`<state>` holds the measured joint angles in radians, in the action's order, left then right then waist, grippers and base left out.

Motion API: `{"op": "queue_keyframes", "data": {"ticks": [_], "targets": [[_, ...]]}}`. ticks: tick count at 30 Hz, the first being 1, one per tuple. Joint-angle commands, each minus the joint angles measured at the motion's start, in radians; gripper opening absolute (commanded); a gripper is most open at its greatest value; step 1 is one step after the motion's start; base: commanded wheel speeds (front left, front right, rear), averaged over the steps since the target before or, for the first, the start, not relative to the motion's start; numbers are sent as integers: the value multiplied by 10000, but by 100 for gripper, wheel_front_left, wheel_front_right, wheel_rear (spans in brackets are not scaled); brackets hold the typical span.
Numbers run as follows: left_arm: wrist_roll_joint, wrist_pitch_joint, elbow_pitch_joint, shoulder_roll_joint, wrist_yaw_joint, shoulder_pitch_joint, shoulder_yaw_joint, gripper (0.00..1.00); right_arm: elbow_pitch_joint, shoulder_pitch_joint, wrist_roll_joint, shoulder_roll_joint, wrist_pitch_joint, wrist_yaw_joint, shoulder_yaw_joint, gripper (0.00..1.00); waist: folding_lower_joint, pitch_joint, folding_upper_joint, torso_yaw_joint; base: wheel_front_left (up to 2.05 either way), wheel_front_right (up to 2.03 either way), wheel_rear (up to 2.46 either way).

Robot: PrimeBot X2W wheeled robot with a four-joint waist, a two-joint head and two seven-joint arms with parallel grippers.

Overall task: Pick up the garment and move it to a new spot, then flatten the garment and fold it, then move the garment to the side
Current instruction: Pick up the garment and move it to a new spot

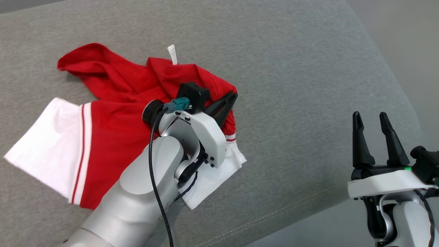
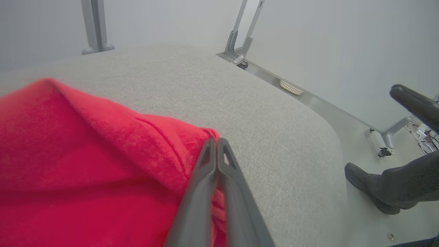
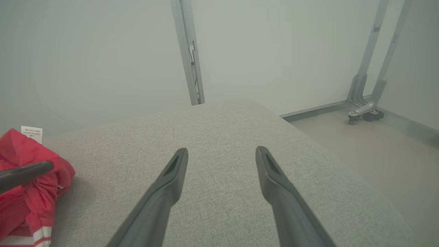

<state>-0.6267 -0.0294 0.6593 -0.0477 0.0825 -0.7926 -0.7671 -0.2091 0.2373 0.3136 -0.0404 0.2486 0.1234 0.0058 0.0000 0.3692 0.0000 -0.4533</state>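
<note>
The red-and-white garment (image 1: 113,127) lies crumpled on the left half of the grey cushion (image 1: 301,68), with the left forearm (image 1: 144,178) lying across it. At its right edge the left gripper (image 1: 229,100) is clenched on a thin red fold. So slight a pinch could slip once pulled, and the forearm may drag the cloth into a worse bunch. Near right, well apart, the right gripper (image 1: 370,118) hangs released, too distant to catch a dropped edge.

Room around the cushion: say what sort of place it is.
Probably a lab or test room: bare walls, metal posts on castors, loose cables.
</note>
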Motion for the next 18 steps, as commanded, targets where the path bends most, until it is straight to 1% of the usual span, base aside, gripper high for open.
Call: {"op": "queue_keyframes", "data": {"ticks": [1, 6, 7, 10, 11, 14, 18], "targets": [[-54, -171, -281, -30, -92, -584, 193, 100, 214, 155, 34, -130, 132, 73, 120, 100, 0, 38, 0, 379, 0, 0, 0], [58, -509, -793, -111, -206, -521, 138, 100, 228, 352, -126, -183, 132, 73, 71, 100, 0, -129, 0, 1178, 0, 0, 0], [78, -599, -973, -176, -263, -460, 162, 100, 230, 377, -167, -216, 132, 73, 56, 100, 0, -178, 0, 1337, 0, 0, 0], [205, -853, -1618, -531, -622, -201, 300, 100, 278, 411, -303, -323, 132, 73, -1, 100, 0, -314, 0, 1847, 0, 0, 0], [205, -853, -1618, -531, -622, -201, 300, 100, 278, 411, -303, -323, 132, 73, -1, 100, 0, -314, 0, 1847, 0, 0, 0], [273, -1160, -2414, -1107, -1128, 222, 651, 100, 347, 397, -445, -399, 132, 73, -64, 100, 0, -452, 0, 2342, 0, 0, 0], [286, -1522, -3598, -2146, -1941, 1094, 1354, 100, 405, 298, -627, -472, 132, 73, -211, 100, 0, -677, 0, 2988, 0, 0, 0]]}}
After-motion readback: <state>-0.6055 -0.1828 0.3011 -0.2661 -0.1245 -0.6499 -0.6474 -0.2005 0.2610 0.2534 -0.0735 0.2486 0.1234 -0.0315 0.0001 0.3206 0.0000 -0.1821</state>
